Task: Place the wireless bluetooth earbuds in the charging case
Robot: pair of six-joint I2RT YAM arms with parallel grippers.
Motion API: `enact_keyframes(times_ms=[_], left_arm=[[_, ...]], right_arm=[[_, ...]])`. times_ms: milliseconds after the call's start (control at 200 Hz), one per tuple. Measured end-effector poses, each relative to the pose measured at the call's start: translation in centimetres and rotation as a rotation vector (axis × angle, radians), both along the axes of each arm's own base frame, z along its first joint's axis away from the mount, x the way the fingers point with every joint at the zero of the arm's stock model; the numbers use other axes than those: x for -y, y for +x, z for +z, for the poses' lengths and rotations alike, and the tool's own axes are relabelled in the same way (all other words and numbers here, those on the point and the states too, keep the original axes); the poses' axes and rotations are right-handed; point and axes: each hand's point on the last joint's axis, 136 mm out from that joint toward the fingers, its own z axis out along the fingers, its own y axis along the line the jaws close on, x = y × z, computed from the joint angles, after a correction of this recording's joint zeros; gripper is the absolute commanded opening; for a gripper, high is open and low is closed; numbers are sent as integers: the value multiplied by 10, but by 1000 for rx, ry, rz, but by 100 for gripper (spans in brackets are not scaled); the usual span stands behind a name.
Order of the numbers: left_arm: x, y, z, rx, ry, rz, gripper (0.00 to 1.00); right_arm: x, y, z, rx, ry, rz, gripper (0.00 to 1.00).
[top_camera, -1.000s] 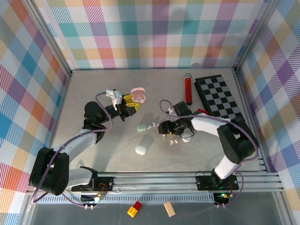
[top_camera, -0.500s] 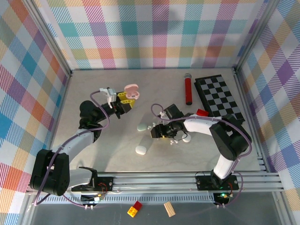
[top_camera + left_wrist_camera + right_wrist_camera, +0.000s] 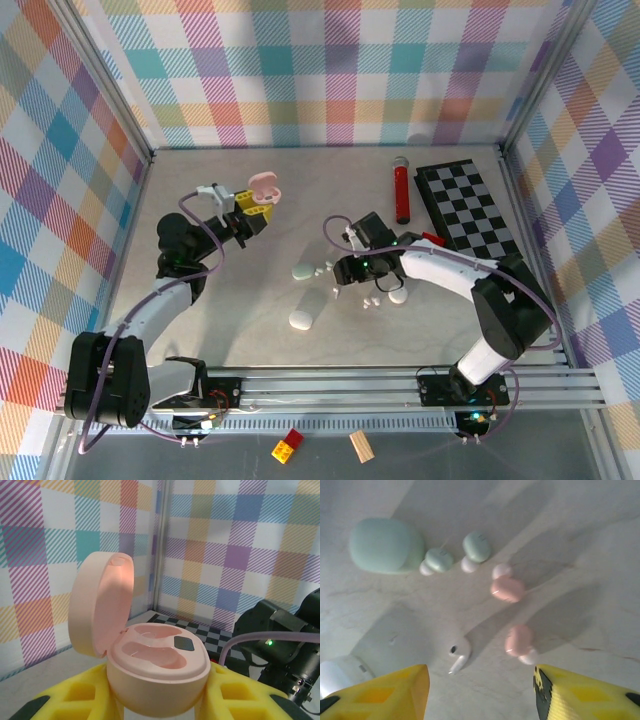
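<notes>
Left gripper (image 3: 252, 205): raised above the far-left part of the table (image 3: 200, 320), its yellow fingers (image 3: 240, 695) clamped on either side of the pink charging case (image 3: 155, 665). The case sits upright in the grip with its lid hinged open to the left. Both moulded wells inside are bare, and a small dark square sits on the inner rim

Right gripper (image 3: 480, 675): low over the middle of the table, pointing down at the loose pieces. Its jaws stand apart with nothing between them, and only tabletop shows in the gap

Earbuds, all lying on the table under the right wrist camera:
- two pink earbuds (image 3: 507, 588), one beyond the other, towards the right finger's side; not touching each other
- two pale green earbuds (image 3: 476, 546) further off, side by side; the left one lies just against the mint case (image 3: 385, 545)
- one white earbud (image 3: 460, 655) with a short stem, nearest the left finger

None of them is in any case. Mint case is closed

Top view: a closed white case (image 3: 301, 319) lies near the mint one, another white case (image 3: 398, 295) just beside the right arm. A red microphone (image 3: 402, 190) and a checkerboard (image 3: 465, 205) lie at far right, well apart from the earbuds
</notes>
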Motion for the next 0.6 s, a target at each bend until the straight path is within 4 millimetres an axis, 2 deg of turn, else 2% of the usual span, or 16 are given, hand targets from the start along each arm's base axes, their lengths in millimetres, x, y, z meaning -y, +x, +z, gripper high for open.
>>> enact_keyframes(times_ms=[115,370,600], left_arm=[[-2,0,0,2,7,17,32],[-13,9,-5,-19,20,81,32],[-25,17,-5,-36,19,138,32]], right_arm=[[7,8,-5,40,-114,-2,52],[8,6,-24,77,-382,48,47],[4,7,-36,88,-510,26,46]])
